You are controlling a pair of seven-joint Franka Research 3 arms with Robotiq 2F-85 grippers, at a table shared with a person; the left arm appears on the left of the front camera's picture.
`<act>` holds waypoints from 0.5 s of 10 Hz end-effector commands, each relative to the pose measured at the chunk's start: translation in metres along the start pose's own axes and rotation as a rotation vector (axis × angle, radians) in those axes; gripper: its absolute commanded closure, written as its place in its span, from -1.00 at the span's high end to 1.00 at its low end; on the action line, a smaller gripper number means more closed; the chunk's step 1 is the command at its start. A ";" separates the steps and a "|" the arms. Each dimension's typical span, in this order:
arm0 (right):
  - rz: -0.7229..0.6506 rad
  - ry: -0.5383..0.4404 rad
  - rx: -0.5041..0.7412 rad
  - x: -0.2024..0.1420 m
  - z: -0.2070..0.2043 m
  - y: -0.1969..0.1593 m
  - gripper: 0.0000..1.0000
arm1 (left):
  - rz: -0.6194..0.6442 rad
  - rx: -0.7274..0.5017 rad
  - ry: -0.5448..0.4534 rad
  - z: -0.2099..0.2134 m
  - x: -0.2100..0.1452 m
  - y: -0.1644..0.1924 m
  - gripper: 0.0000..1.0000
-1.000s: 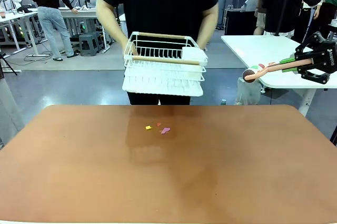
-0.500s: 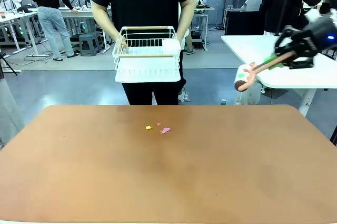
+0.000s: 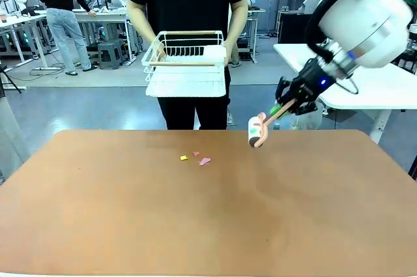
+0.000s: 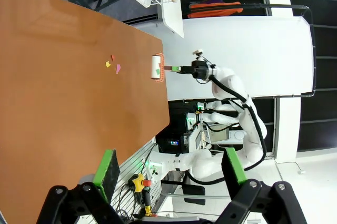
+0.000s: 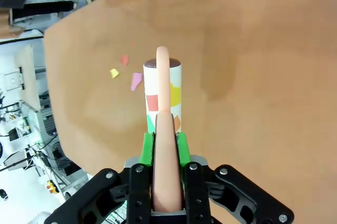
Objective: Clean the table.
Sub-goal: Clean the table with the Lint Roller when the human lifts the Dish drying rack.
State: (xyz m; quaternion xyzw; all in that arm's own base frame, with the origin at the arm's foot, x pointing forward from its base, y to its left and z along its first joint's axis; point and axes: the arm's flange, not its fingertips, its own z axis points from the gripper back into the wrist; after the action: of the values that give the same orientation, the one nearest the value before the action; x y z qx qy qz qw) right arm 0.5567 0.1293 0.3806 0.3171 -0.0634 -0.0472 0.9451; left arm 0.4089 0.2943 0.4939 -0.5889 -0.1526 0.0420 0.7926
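Gripping the lint roller [image 3: 256,132] by its handle in your right jaws, left jaws wide, you may flick the paper scraps [image 3: 196,158] off the bench [image 3: 130,225] beneath by rolling too fast.

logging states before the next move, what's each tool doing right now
left tool: open, holding nothing.
right tool: closed on the pink handle of the lint roller.

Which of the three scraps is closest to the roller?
The pink scrap, rightmost in the front view; the yellow scrap and red scrap lie farther from the roller.
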 end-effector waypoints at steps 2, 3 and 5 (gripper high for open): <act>-0.020 -0.009 -0.019 0.012 0.000 0.004 -0.58 | -0.008 -0.028 -0.007 0.002 -0.002 -0.002 1.00; -0.011 0.011 -0.001 0.008 -0.011 -0.006 -0.58 | -0.008 -0.028 -0.007 0.002 -0.002 -0.002 1.00; -0.011 0.011 -0.001 0.008 -0.011 -0.006 -0.58 | -0.008 -0.028 -0.007 0.002 -0.002 -0.002 1.00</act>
State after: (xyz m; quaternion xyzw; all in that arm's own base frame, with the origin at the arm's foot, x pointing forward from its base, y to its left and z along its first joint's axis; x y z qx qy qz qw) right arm 0.5695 0.1286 0.3666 0.3172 -0.0560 -0.0534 0.9452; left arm 0.4089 0.2943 0.4939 -0.5889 -0.1527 0.0421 0.7926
